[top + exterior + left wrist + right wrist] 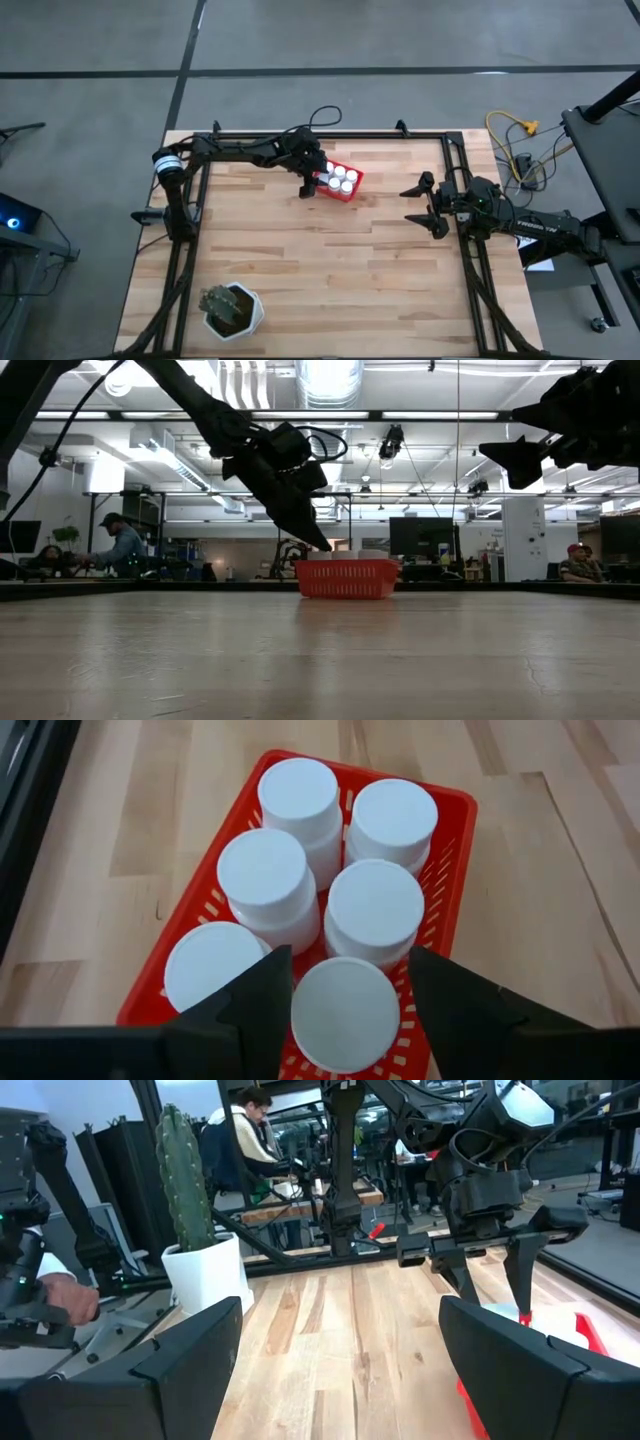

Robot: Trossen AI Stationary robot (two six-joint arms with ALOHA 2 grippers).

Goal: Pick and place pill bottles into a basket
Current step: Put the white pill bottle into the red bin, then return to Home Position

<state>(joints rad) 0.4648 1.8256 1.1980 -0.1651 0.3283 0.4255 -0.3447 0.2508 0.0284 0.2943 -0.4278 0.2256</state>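
Red basket holds six pill bottles; left tool straddles one, grip unclear; right tool open.

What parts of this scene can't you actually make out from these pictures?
- Low view: only the caps of the pill bottles show; the red basket wall hides their bodies.
- Left wrist view: whether the left gripper touches the nearest bottle is unclear; the fingers cover its sides, and the basket's near end is cut off by the edge.
- High view: bottle labels are too small.
- Right wrist view: the right gripper blocks most of the basket.
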